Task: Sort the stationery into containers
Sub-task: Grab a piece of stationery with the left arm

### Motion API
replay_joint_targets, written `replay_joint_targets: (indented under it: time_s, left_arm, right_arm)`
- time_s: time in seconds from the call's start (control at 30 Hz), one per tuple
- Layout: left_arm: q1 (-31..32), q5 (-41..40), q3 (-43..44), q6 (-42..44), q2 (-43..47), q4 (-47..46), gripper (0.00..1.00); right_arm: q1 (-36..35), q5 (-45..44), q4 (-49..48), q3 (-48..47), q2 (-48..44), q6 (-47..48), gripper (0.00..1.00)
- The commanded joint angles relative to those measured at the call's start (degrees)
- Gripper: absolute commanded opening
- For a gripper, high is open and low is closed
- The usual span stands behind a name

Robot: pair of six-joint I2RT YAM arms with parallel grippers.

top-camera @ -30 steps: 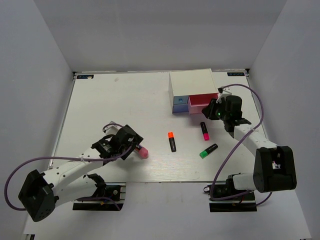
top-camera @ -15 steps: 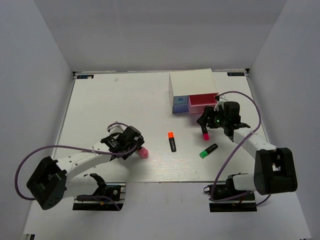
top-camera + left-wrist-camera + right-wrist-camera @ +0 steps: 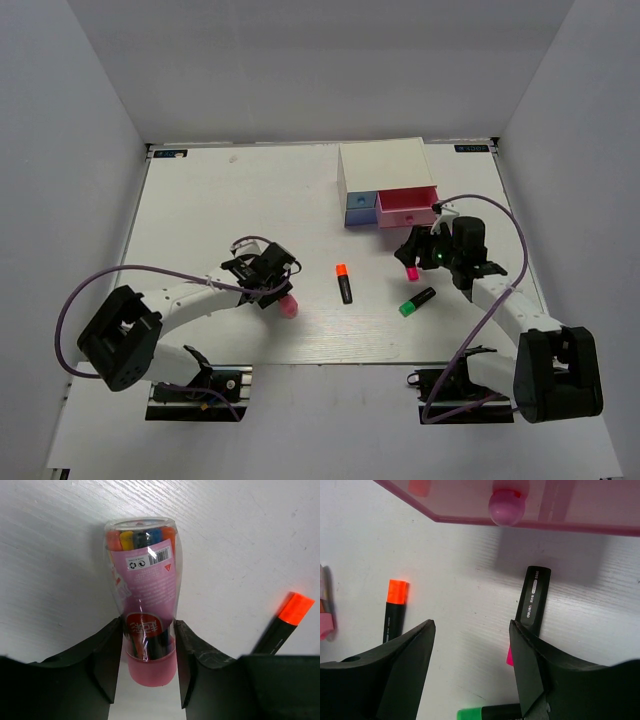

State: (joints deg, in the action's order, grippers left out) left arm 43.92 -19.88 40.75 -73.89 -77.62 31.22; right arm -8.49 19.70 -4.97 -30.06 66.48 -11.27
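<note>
The pink cylinder (image 3: 145,595), a clear tube of coloured pens with a pink base, lies on the table (image 3: 220,200). My left gripper (image 3: 148,665) is shut on its base end, one finger on each side; from above the gripper (image 3: 276,294) sits just left of the cylinder (image 3: 288,307). My right gripper (image 3: 471,625) is open above the table, with its right finger over the pink-capped highlighter (image 3: 533,600). Between its fingers are bare table and the green highlighter. The orange highlighter (image 3: 344,284) and green highlighter (image 3: 417,301) lie loose. In the white container (image 3: 385,165) the pink drawer (image 3: 407,207) stands pulled out.
The blue drawer (image 3: 360,210) beside the pink one is closed. The pink drawer's round knob (image 3: 506,505) is just ahead of my right gripper. The table's white walls rise on the left, right and far sides.
My left gripper slid right onto the pink cylinder and closed on it. My right gripper let go of the pink drawer's knob, opened and drew back over the pink highlighter.
</note>
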Motion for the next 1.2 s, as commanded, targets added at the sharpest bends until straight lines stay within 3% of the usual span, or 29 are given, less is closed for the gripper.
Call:
replay_joint_targets:
  time_s: [0.0, 0.17, 0.23, 0.53, 0.77, 1.0, 1.17]
  left_arm:
    - [-0.24, 0.63, 1.70, 2.51, 0.19, 0.68, 0.31]
    - [0.29, 1.16, 4.15, 6.47, 0.72, -0.37, 0.11]
    - [0.29, 1.16, 5.47, 8.58, 0.72, -0.37, 0.08]
    - [1.34, 0.63, 13.73, 17.45, 0.72, -1.24, 0.03]
    - [1.34, 1.69, 22.52, 36.05, 0.54, -9.06, 0.00]
    - [0.82, 12.49, 32.09, 51.64, -5.15, -23.55, 0.00]
    - [0.11, 22.40, 42.45, 60.07, -14.38, -26.74, 0.00]
  right_arm:
    - [-0.03, 1.12, -2.67, 0.62, -1.87, 1.42, 0.67]
    - [0.14, 1.13, -3.46, 2.46, -3.72, 1.86, 0.68]
    - [-0.03, 1.21, -3.55, 3.08, -4.43, 2.12, 0.68]
    - [0.14, 0.95, -4.08, 4.49, -6.80, 2.57, 0.68]
    - [-0.12, 0.78, -4.61, 4.93, -7.68, 3.18, 0.68]
    - [0.23, 0.34, -4.61, 5.54, -8.82, 3.71, 0.68]
    - [0.14, -0.19, -4.26, 5.98, -9.96, 4.24, 0.68]
